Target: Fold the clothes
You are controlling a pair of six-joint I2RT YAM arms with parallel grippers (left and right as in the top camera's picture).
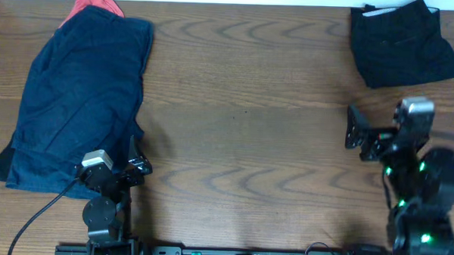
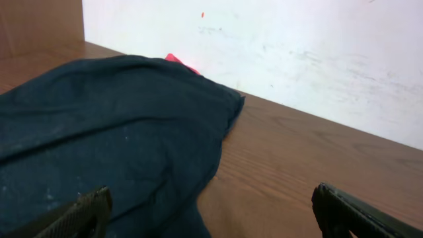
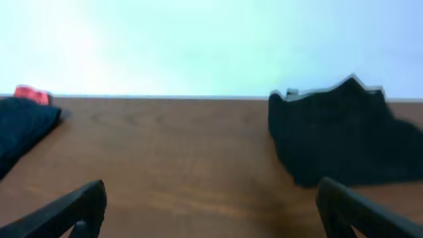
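Observation:
A dark navy garment (image 1: pixel 76 99) lies spread and unfolded at the table's left, with a red garment (image 1: pixel 95 2) showing from under its far end. A folded black garment (image 1: pixel 400 44) sits at the far right corner. My left gripper (image 1: pixel 137 166) is open and empty at the navy garment's (image 2: pixel 99 145) near right edge. My right gripper (image 1: pixel 355 132) is open and empty, in front of the black garment (image 3: pixel 344 135) and apart from it. The red garment also shows in the left wrist view (image 2: pixel 178 61) and the right wrist view (image 3: pixel 30 94).
The wooden table (image 1: pixel 242 120) runs between the two piles. A white wall (image 2: pixel 264 46) stands behind the table's far edge. A black cable (image 1: pixel 35 215) trails off the left arm's wrist at the front left.

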